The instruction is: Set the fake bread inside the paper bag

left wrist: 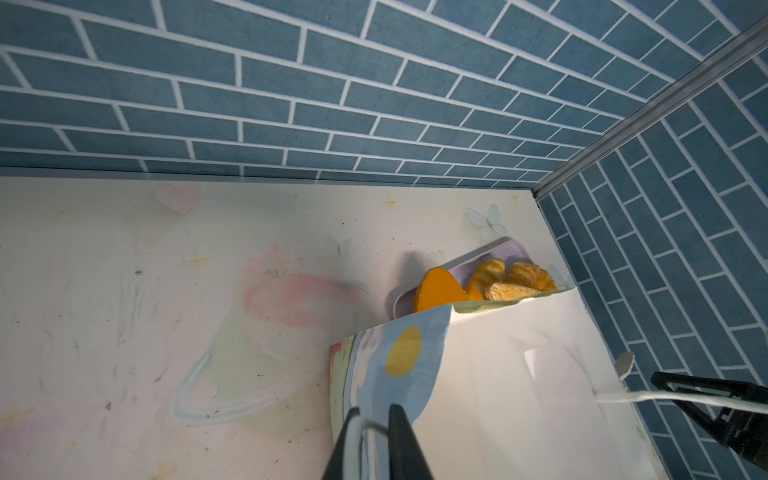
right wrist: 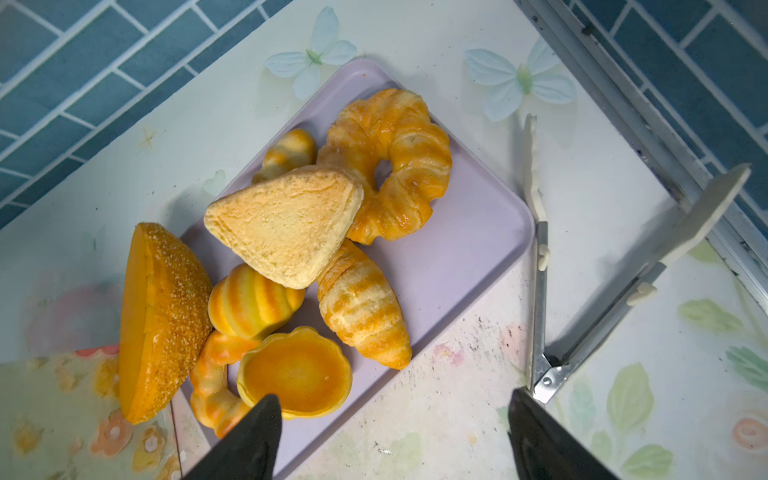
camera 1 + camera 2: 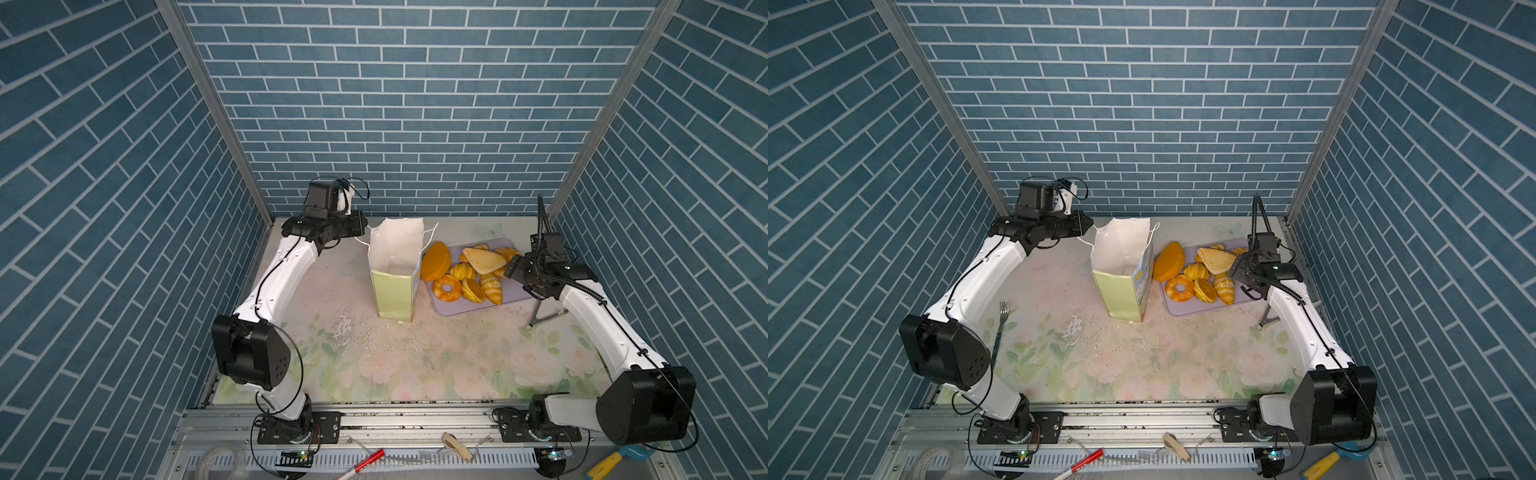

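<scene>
The paper bag stands upright and open in mid-table, pale green outside, white inside. My left gripper is at its far left rim; in the left wrist view the jaws are nearly together with the bag's white cord handle between them. The fake bread lies piled on a lavender tray right of the bag: a big orange disc bun, a tan triangular slice, a ring pastry, a striped croissant and a small round bun. My right gripper hangs open over the tray's right end, holding nothing.
Metal tongs lie open on the table just right of the tray, close to the right wall rail. A fork lies beside the left arm. A tape roll, a red pen and a yellow-handled tool sit on the front rail.
</scene>
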